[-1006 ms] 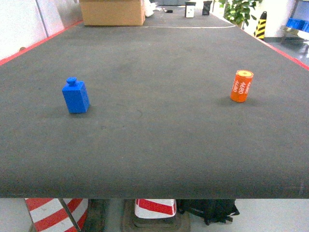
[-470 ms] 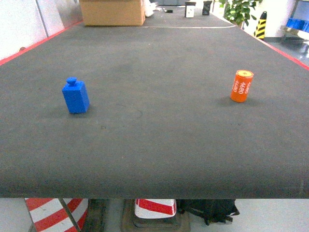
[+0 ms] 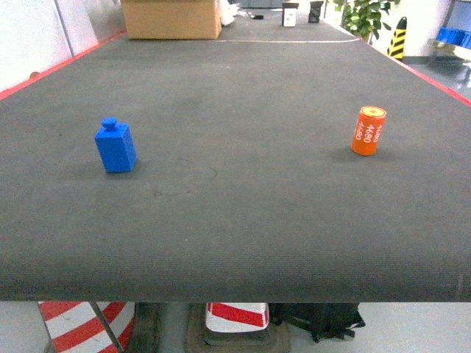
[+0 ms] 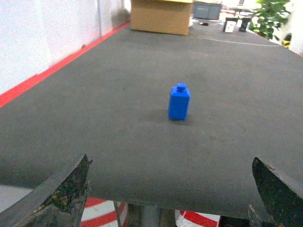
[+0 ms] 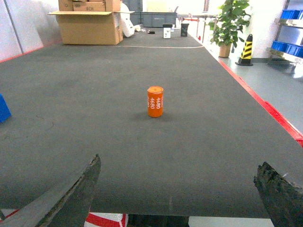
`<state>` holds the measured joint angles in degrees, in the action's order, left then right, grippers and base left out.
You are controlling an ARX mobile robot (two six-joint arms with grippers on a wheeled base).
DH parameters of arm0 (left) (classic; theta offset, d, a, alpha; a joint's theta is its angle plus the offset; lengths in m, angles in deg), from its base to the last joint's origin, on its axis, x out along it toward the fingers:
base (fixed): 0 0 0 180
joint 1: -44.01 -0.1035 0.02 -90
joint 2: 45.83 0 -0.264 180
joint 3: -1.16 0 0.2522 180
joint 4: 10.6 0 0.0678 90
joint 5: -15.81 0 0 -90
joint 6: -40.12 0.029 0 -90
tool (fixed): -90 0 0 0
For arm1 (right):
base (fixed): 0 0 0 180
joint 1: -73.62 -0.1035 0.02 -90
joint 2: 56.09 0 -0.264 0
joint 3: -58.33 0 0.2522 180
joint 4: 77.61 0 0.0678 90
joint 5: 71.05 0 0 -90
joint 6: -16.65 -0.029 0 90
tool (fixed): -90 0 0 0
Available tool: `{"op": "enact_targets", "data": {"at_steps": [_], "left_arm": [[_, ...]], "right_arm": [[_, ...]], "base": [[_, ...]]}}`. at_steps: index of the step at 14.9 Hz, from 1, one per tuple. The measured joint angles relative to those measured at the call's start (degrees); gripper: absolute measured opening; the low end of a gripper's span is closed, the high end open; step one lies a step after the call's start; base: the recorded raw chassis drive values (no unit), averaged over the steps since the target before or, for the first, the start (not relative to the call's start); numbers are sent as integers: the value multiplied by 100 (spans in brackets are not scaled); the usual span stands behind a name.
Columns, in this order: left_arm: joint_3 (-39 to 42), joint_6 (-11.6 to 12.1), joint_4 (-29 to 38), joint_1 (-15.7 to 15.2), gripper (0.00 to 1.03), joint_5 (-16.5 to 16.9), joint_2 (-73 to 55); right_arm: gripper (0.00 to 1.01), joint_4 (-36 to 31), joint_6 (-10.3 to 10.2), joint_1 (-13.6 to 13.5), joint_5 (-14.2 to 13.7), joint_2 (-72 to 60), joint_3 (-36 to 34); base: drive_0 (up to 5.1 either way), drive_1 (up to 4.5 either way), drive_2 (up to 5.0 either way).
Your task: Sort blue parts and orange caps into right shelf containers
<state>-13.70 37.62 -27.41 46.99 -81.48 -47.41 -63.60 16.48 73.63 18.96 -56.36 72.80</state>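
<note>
Both grippers hang back at the near edge of the table, jaws spread wide with nothing between them. From the left wrist camera the left gripper [image 4: 170, 189] shows only its two dark, worn fingertips [image 4: 66, 189] in the bottom corners. Straight ahead of it, well apart, a blue part [image 4: 179, 101] stands upright on the dark grey table [image 4: 118, 71]; it is a small block with a stud on top. The right gripper [image 5: 177, 194] looks the same from its own camera, fingers splayed to either side of the frame. Ahead of it an orange battery cell [image 5: 155, 101] stands upright, white "4680" print on its side. From the head view, the blue part [image 3: 115, 145] sits to the left and the orange battery cell [image 3: 368, 131] to the right, far apart. A cardboard box [image 3: 171, 18] rests at the far end of the table.
</note>
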Motion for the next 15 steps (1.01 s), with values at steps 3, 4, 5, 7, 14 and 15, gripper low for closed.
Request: {"op": "enact_targets", "data": {"at_steps": [3, 4, 5, 7, 14, 15], "left_arm": [[-42, -629, 44, 221, 98, -1143, -98], [-42, -660, 33, 210, 98, -1130, -98], [-42, -660, 26, 205, 98, -1104, -98], [-44, -660, 46, 105, 98, -997, -103], [-105, -431, 3383, -367, 98, -199, -3333], [-175, -367, 3818, -278, 98, -184, -3792]], "right_arm": [[98, 4, 0, 0, 0, 0, 0], [98, 2, 0, 0, 0, 0, 0], [98, 0, 0, 0, -2, 0, 0], [98, 4, 0, 0, 0, 0, 0], [98, 4, 0, 0, 0, 0, 0], [98, 4, 0, 0, 0, 0, 0]], "base": [[0, 0, 0], [0, 0, 0], [0, 0, 0], [0, 0, 0], [0, 0, 0], [0, 0, 0]]}}
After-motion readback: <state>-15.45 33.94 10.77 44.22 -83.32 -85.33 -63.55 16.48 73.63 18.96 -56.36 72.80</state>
